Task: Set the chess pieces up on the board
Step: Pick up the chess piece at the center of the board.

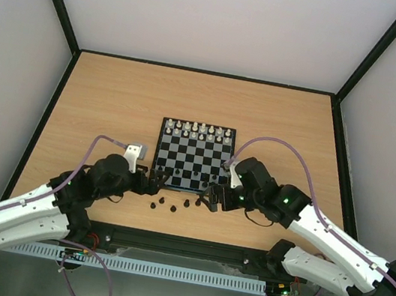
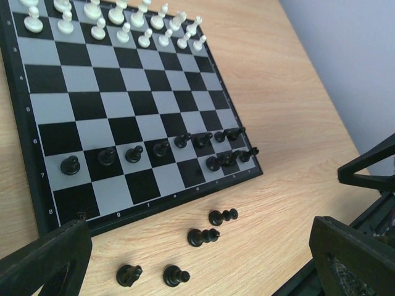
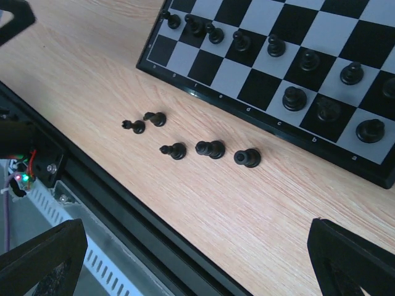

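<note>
The board [image 1: 194,155] lies mid-table, with white pieces on its far rows and a row of dark chess pieces [image 1: 192,176] near its front edge. Several dark pieces [image 1: 173,205] lie loose on the wood in front of it. My left gripper [image 1: 156,180] is open and empty at the board's near-left corner. My right gripper [image 1: 213,195] is open and empty at the near-right corner. The left wrist view shows the board [image 2: 142,185], the loose pieces [image 2: 203,236] and the open left gripper [image 2: 197,262]. The right wrist view shows the board [image 3: 229,79], loose pieces [image 3: 210,148] and the open right gripper [image 3: 197,262].
White pieces [image 2: 117,21] fill the board's far two rows. A black rail [image 1: 181,248] runs along the table's near edge, in front of the loose pieces. Black frame posts and pale walls enclose the table on three sides.
</note>
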You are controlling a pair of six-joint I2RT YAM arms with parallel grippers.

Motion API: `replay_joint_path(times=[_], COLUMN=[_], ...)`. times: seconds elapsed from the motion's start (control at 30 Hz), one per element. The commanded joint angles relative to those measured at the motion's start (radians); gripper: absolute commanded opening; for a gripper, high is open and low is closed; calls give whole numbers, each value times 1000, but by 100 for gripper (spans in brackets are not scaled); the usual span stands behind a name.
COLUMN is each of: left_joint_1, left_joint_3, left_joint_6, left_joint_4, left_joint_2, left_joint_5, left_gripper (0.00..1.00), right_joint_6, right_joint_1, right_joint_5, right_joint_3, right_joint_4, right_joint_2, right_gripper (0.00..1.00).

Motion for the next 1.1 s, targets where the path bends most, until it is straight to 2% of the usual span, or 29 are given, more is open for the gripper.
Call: replay_joint_path(times=[0.0,0.17,0.37,0.63,0.8,0.93,1.07], left_joint_1=[-10,-50,-162,-248,-269,-281,-283], left_joint_3=[22,6,-7,-15,-26,-32,-4], left_joint_6=[11,-31,-113,-156,-169,-172,-150], left_joint_4=[35,0,-72,-108,-117,-112,-118], left_joint_2=[44,45,11,-32,-52,-83,-109], left_joint_5=[14,-27,-121,-186,-186,-184,-177], left_gripper=[99,100,100,100,100,100,100], right_joint_6=[-5,-6,-9,-17,-6,6,21], right_joint_1=[-3,-3,-3,-2,0,12,83], right_joint_5=[-53,-81,-76,-5,100,143,205], right_joint_3=[-14,-31,-33,10,19,18,42], right_joint_4=[6,34,64,37,13,18,12], right_joint_2=[-10,6,34,101,152,207,280], right_gripper=[99,99,98,98,87,72,62])
